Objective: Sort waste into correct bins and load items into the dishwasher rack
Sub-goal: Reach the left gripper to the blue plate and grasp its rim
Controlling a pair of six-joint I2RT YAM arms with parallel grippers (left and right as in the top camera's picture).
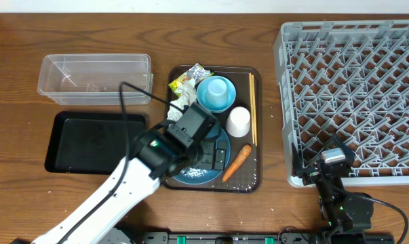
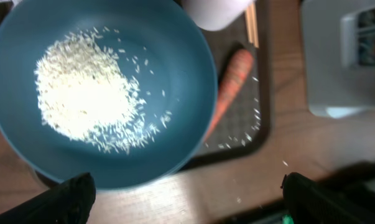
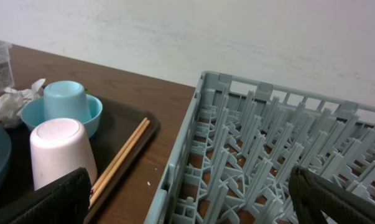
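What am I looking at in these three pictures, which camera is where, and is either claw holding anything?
Two robot arms work at a wooden table. The overhead picture looks down from above; the other two come from cameras on each wrist. The left gripper hangs open over a dark blue plate of rice; the right gripper sits open beside the grey dishwasher rack. Neither holds anything. On the brown tray also lie a carrot, white cup, chopsticks, a light blue cup in a bowl, a tissue and a wrapper. A clear tub and black tray sit to the side.
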